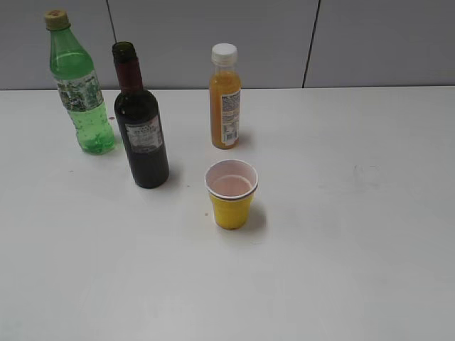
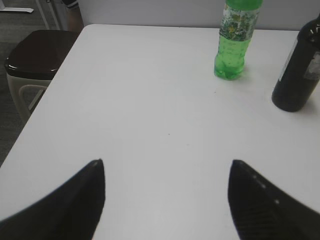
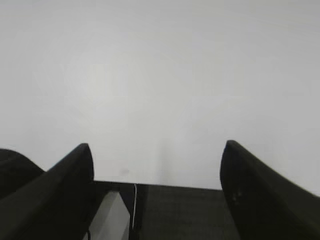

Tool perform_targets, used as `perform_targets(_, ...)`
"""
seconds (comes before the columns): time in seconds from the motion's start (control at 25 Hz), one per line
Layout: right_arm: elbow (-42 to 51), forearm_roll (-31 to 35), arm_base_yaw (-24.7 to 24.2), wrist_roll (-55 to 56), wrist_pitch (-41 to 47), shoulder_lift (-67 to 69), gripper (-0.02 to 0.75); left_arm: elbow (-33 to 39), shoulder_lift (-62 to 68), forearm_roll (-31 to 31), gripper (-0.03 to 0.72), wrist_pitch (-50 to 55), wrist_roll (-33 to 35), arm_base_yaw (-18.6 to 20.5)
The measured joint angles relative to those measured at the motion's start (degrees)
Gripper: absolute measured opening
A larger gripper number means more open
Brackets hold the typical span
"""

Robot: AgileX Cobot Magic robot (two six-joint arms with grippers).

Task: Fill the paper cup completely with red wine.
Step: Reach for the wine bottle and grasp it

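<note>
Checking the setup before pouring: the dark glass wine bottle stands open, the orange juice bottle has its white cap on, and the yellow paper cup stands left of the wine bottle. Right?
One slip: the yellow paper cup stands right of the dark glass wine bottle, nearer the camera, as the exterior view shows. The wine bottle is open, and the orange juice bottle has its white cap on.

Bottle labels [image 1: 144, 135] too small, illegible.
</note>
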Motion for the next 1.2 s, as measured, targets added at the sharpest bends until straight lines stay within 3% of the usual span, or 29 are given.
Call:
perform_targets(0.68, 0.2, 0.0, 0.0, 0.3, 0.1, -36.6, 0.591, 0.0, 0.0, 0.0, 0.582, 0.0, 0.0, 0.0)
perform_targets(1.2, 0.5, 0.0, 0.0, 0.3, 0.1, -37.9, 0.592, 0.0, 0.0, 0.0, 0.582, -0.1, 0.0, 0.0)
